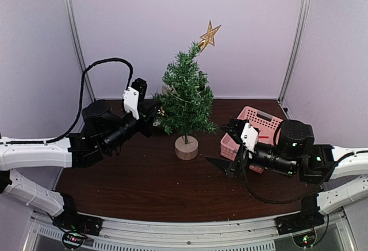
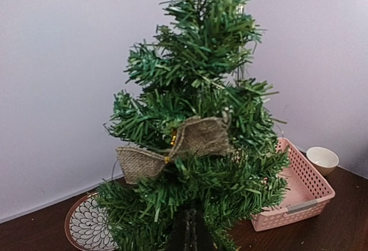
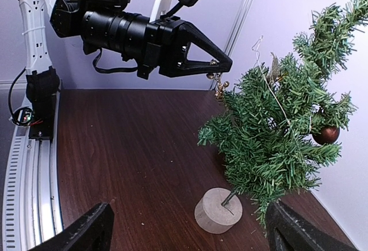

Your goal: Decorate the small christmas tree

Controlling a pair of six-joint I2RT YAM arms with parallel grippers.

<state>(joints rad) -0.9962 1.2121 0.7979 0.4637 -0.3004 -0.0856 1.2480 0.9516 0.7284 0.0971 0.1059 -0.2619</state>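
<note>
Nearest me, my right gripper (image 1: 225, 168) hangs spread wide and empty, high over the table (image 1: 144, 188), beside the pink basket (image 1: 261, 122), whose visible part looks bare. My left gripper (image 3: 221, 65) is pinched tight, with a gold trinket (image 3: 220, 87) dangling from its tip just beside the left branches. Between them the small christmas tree (image 1: 185, 93) stands upright mid-table on its stump. It already wears a burlap bow (image 2: 172, 147), a dark red ball (image 3: 326, 134) and a gold star (image 1: 209, 35) on top. I judge hanging this trinket is most of what's left.
</note>
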